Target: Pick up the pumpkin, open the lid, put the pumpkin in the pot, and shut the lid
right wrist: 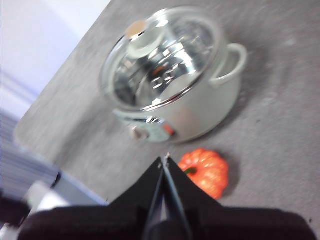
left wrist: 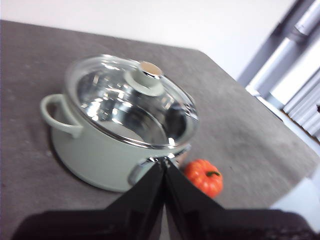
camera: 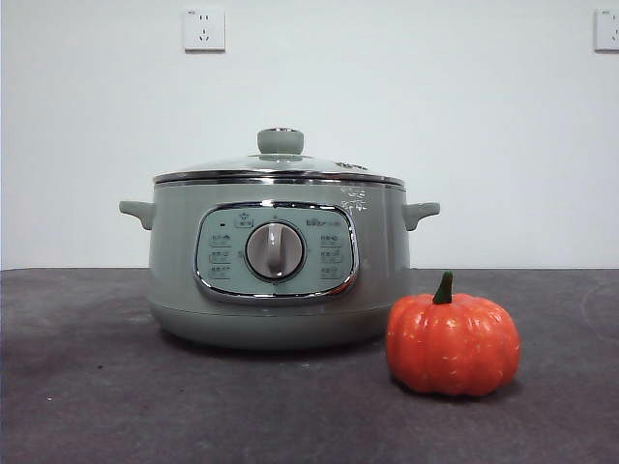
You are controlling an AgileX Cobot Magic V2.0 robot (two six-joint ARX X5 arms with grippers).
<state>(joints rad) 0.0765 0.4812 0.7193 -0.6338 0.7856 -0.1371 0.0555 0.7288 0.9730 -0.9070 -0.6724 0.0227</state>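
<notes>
The orange pumpkin (camera: 453,343) stands on the dark table just in front of the right side of the sage-green pot (camera: 279,261). The glass lid (camera: 280,166) with its green knob sits closed on the pot. Neither arm shows in the front view. In the left wrist view my left gripper (left wrist: 164,162) is shut and empty, high above the pot (left wrist: 95,150), lid (left wrist: 131,100) and pumpkin (left wrist: 204,176). In the right wrist view my right gripper (right wrist: 164,161) is shut and empty, above the table near the pumpkin (right wrist: 207,171), with the pot (right wrist: 200,110) and lid (right wrist: 162,55) beyond.
The dark grey table (camera: 116,387) runs to a white wall with two sockets (camera: 204,29). The table's edge and a pale frame show in the left wrist view (left wrist: 295,75). The table's edge also shows in the right wrist view (right wrist: 45,150).
</notes>
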